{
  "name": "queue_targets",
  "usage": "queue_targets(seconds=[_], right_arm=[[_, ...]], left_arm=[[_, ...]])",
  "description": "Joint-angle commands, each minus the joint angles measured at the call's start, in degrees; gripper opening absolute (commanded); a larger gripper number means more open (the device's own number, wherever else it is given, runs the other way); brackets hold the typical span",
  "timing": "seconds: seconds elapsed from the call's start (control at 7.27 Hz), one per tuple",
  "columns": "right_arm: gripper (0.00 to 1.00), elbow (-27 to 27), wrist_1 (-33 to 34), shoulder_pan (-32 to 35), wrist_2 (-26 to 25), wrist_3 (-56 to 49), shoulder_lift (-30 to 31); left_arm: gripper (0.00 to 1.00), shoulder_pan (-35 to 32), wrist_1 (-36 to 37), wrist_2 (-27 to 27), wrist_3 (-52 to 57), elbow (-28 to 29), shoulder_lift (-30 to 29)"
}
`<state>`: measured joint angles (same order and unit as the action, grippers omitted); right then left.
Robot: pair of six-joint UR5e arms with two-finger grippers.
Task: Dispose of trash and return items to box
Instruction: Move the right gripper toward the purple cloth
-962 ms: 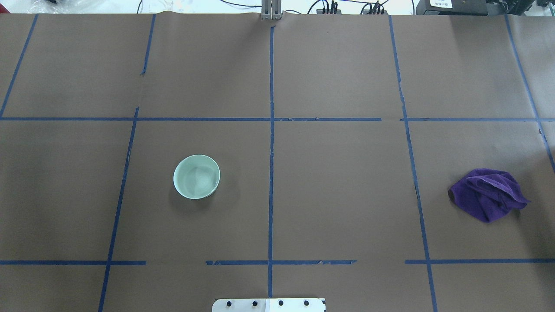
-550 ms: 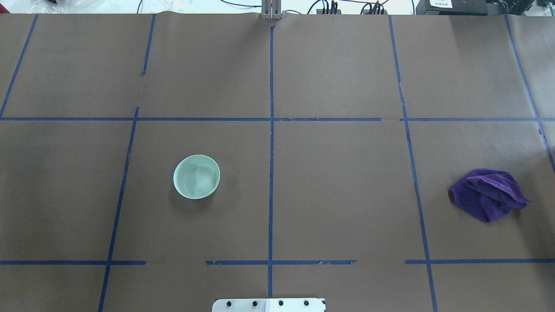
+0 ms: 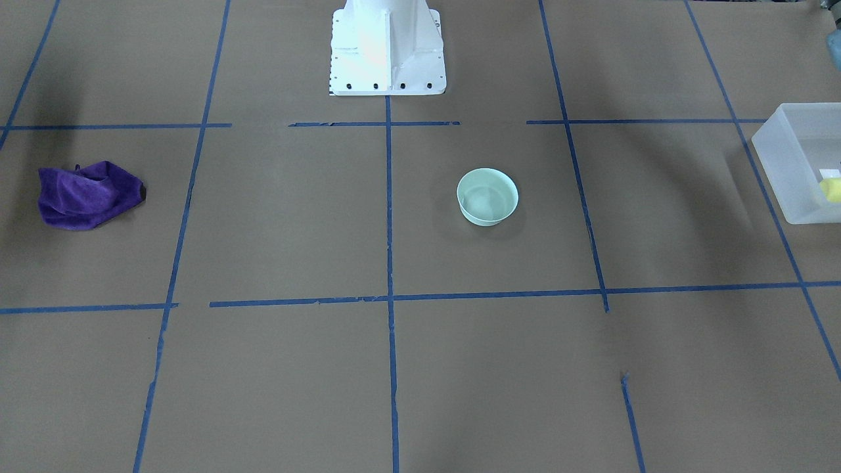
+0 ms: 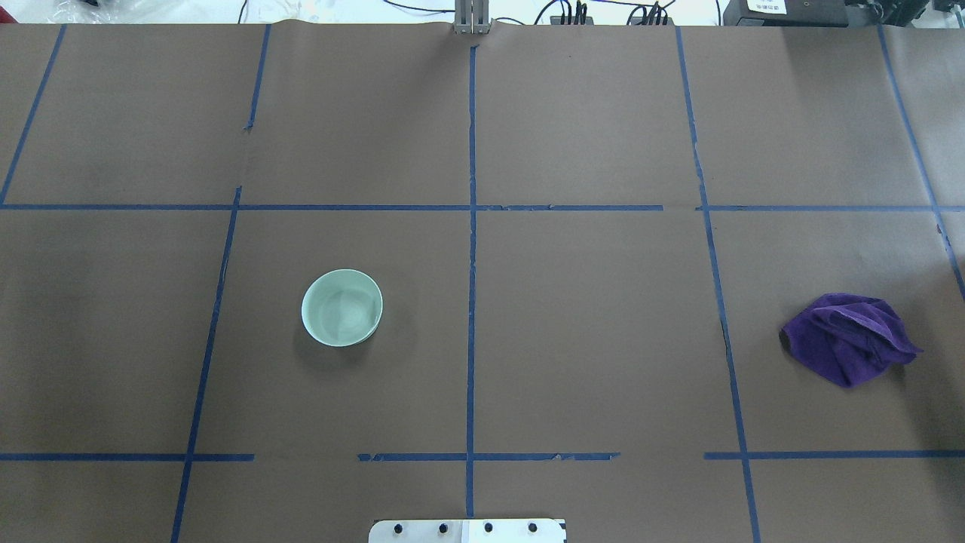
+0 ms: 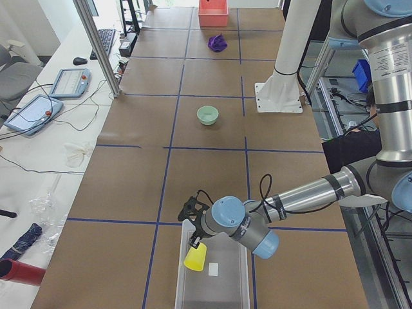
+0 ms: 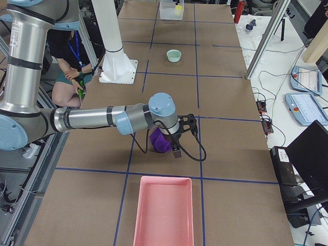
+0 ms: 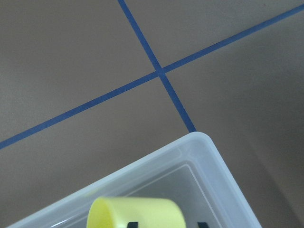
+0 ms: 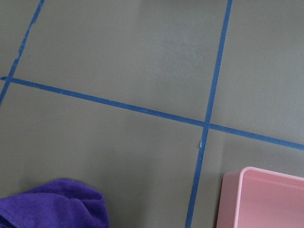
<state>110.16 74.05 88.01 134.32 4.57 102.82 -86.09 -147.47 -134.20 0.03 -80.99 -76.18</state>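
Observation:
The pale mint-green bowl (image 3: 487, 196) stands upright and empty on the brown table, left of centre in the overhead view (image 4: 341, 307). The frosted box (image 5: 182, 278) lies at the table's left end. My left gripper (image 5: 195, 244) is over the box's near corner (image 7: 199, 142), opening to release the yellow cup (image 7: 135, 211) into the box. My right gripper (image 6: 174, 146) hovers at the purple cloth (image 6: 160, 141). It shows only in the exterior right view, and it is open.
The purple cloth (image 4: 848, 339) lies crumpled at the table's right side. A pink tray (image 6: 164, 210) sits past it at the right end, its corner in the right wrist view (image 8: 256, 199). The white robot base (image 3: 387, 46) stands at the table's middle edge.
The bowl has not moved. The purple cloth's left edge has shifted very slightly. No arm enters the overhead view.

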Motion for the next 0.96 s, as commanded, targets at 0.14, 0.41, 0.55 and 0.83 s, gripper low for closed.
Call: queue_targets(seconds=[0.14, 0.41, 0.55, 0.83], right_arm=[[1.00, 1.0, -9.7, -8.2, -0.3, 13.9, -0.9], [0.99, 0.9, -18.9, -18.0, -6.0, 29.2, 1.3], [0.91, 0.9, -18.9, -21.8, -8.1, 31.0, 1.9], [0.88, 1.5, -19.1, -33.1, -19.0, 38.0, 0.7]], left_arm=[[1.00, 0.0, 16.2, 0.3, -0.1, -12.4, -4.2], [1.00, 0.0, 18.3, 3.8, -0.2, -13.6, -7.3], [1.00, 0.0, 18.3, 3.9, -0.8, -13.8, -8.3], [1.00, 0.0, 18.3, 3.9, -0.8, -13.8, -9.2]])
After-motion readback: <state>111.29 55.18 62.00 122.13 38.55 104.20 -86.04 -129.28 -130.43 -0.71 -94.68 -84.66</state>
